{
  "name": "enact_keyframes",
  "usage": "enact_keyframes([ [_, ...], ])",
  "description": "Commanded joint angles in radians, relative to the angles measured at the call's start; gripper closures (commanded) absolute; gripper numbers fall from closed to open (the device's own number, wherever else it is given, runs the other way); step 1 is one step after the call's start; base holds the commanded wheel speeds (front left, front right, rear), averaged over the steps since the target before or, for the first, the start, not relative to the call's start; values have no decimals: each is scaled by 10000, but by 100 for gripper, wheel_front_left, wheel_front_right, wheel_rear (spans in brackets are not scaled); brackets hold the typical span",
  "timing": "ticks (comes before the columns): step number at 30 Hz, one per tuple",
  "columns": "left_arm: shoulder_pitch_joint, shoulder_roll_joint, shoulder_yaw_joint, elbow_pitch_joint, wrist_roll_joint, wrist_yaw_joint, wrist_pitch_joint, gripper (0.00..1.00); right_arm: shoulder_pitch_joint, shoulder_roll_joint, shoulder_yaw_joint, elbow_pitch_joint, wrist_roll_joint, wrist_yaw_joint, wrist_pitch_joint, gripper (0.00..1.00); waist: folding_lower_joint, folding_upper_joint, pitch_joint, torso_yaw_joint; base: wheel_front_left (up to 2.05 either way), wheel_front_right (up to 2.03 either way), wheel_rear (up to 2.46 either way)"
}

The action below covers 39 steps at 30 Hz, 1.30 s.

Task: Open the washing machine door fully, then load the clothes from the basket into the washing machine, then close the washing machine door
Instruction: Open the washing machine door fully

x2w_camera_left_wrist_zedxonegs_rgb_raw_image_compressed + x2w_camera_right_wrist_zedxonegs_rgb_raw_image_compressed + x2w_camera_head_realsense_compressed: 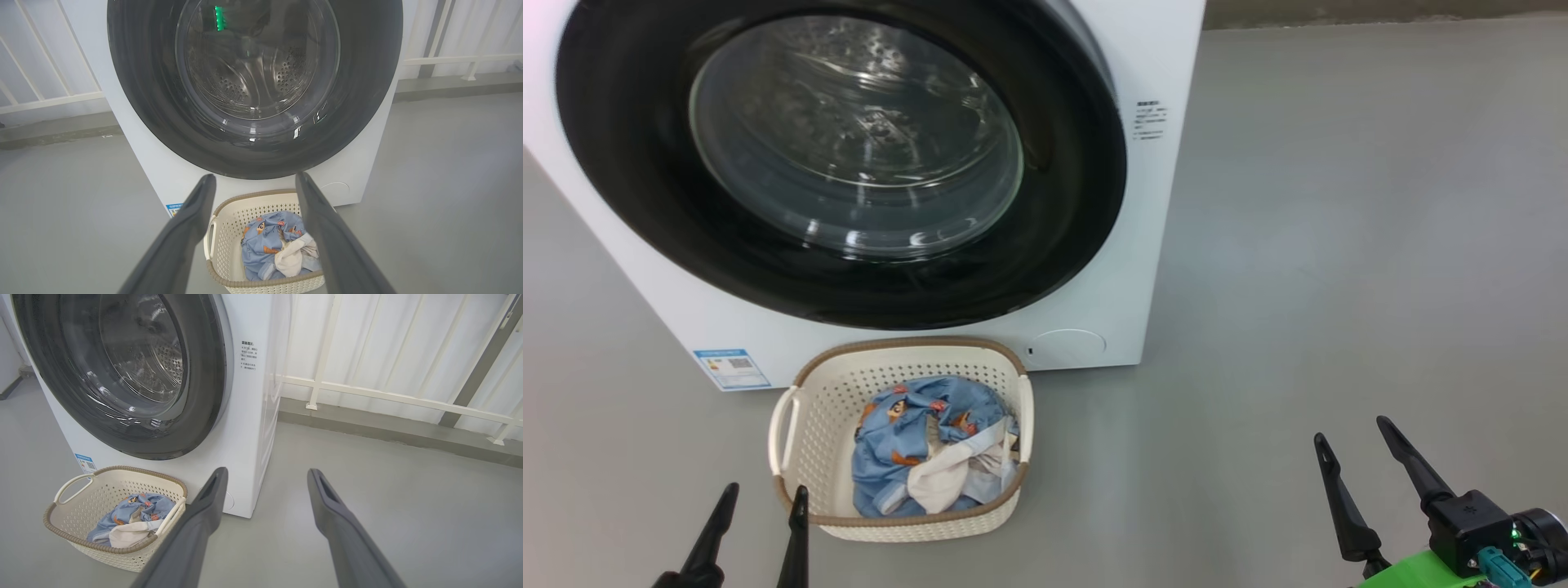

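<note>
A: We're square in front of the washing machine (1168,204). The washing machine door (637,212) sits flush on its front, shut, with the steel drum gleaming through the glass.

B: And at the foot of the machine, there's the basket (821,408). It stands on the floor (1339,245) just below the door, between the blue label sticker (731,367) and the round service flap (1068,347). Whether it touches the machine, I can't tell.

A: The clothes (907,445)?

B: All in the basket. Blue printed fabric is bunched up, with a white piece lying across it on the side away from the machine.

A: Left gripper (768,490)?

B: Low, on the far side of the basket from the machine, by the basket's left corner. Its jaws are spread wide with nothing between them. In the left wrist view they frame the basket, with the door above.

A: And the right gripper (1350,429)?

B: Well off to the right of the machine, over the floor, apart from everything. Its jaws are wide too, and hold nothing. The right wrist view looks past the machine's right front corner to a white railing (388,396) behind it.
</note>
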State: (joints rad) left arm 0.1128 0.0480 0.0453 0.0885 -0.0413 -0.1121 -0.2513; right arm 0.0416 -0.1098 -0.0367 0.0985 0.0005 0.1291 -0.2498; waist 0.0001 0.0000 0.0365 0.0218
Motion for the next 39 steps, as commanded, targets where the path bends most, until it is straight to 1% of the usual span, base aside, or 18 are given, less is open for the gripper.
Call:
enact_keyframes([
  [1,-434,91,391,-291,-113,-38,-105,0,-177,-66,259,-226,23,16,-120,0,0,0,13,-5,65,65,-130],
  [7,-455,54,480,-323,-136,-67,-105,0,-214,-38,241,-218,45,16,-120,0,0,0,30,-31,38,38,-75],
  [16,-385,29,559,-292,-154,-81,-105,0,-196,14,195,-362,202,16,-120,0,0,0,-19,-45,1,1,-3],
  [17,-385,28,558,-291,-157,-83,-105,0,-189,20,195,-366,218,16,-120,47,0,0,-23,-43,0,0,0],
  [18,-384,27,560,-290,-161,-85,-105,0,-189,28,199,-391,242,16,-120,78,0,0,-25,-40,0,0,0],
  [19,-385,26,562,-286,-171,-87,-105,0,-192,34,222,-431,290,16,-120,100,0,0,-25,-37,0,0,0],
  [23,-380,25,572,-281,-226,-90,-105,0,-205,49,180,-534,465,16,-120,100,-1,0,-33,-27,0,0,0],
  [25,-369,24,581,-283,-251,-90,-105,0,-224,150,29,-609,765,16,-120,100,-1,0,-31,-29,0,0,0],
  [27,-347,24,575,-292,-282,-87,-105,0,-245,336,-343,-587,1506,16,-120,100,-1,0,-25,-37,0,0,0],
  [30,-317,23,526,-306,-321,-85,-105,0,-347,513,-856,-249,3300,16,-120,100,-1,0,14,-31,0,0,0],
  [35,-292,23,490,-306,-350,-97,-105,0,-807,585,-1591,509,7418,16,-120,100,-1,0,111,-2,0,0,0],
  [38,-301,23,467,-308,-312,-112,-105,0,-1099,585,-1733,1037,9722,16,-120,100,-1,0,219,19,0,0,0],
  [39,-314,23,426,-308,-239,-130,-105,0,-1295,390,-1679,1303,11066,16,-120,100,-1,0,318,19,0,0,0],
])
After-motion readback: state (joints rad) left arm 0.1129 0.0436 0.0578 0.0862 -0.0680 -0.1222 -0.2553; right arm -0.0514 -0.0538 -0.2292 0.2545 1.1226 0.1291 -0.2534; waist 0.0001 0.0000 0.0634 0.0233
